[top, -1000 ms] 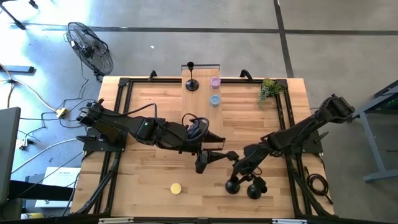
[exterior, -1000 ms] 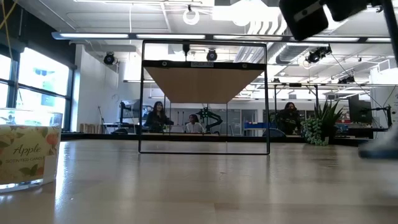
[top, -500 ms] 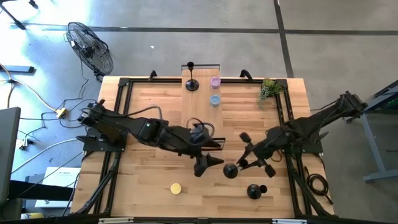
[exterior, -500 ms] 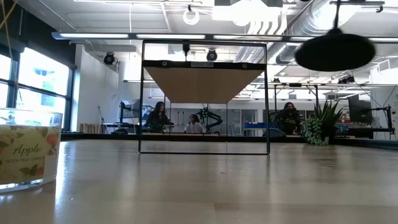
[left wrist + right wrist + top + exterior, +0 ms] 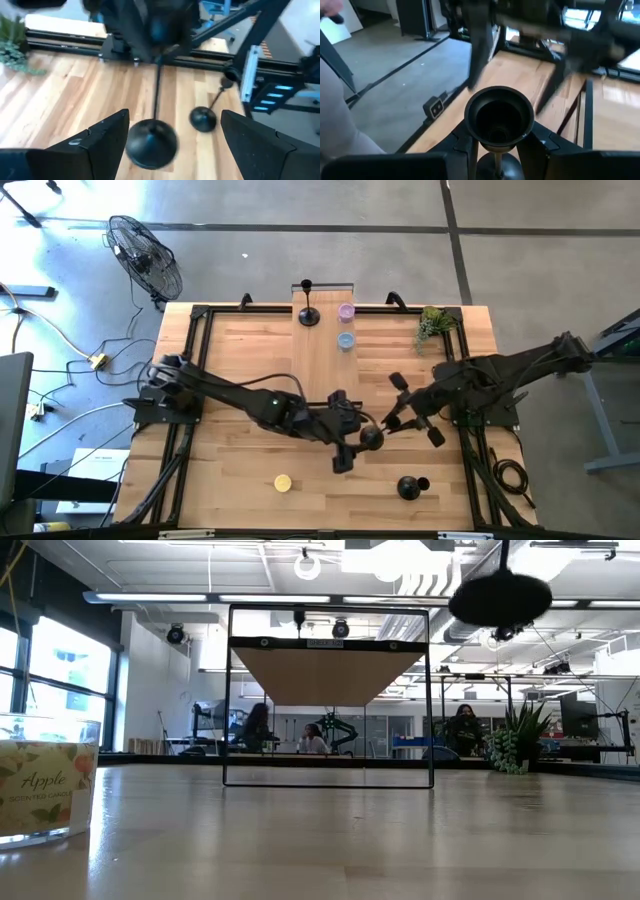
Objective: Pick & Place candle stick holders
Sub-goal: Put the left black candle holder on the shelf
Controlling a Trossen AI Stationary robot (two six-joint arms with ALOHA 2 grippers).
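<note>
From above, my right claw is over the middle of the table. It is squeezed on the thin stem of a holder. The holder's round bottom sticks out toward my left claw, which is just beside it. My left claw has its fingers spread wide and grips nothing. An other holder sits on the wood near the front edge, apart from both claws. A far holder stands at the back edge, next to a purple cup and a blue cup.

From table height, the holder's round bottom hangs high in the air, well above the table top. I cannot see either claw here. A candle jar stands at the near left. People sit far back in the room.

From my left wrist, my left claw is open, with one finger on each side of the holder's round bottom. The fingers do not touch it. Its stem goes up to my right claw. The other holder stands on the wood behind.

From my right wrist, my right claw pinches the stem right under the holder's little cup. The cup's open mouth faces the camera.
</note>
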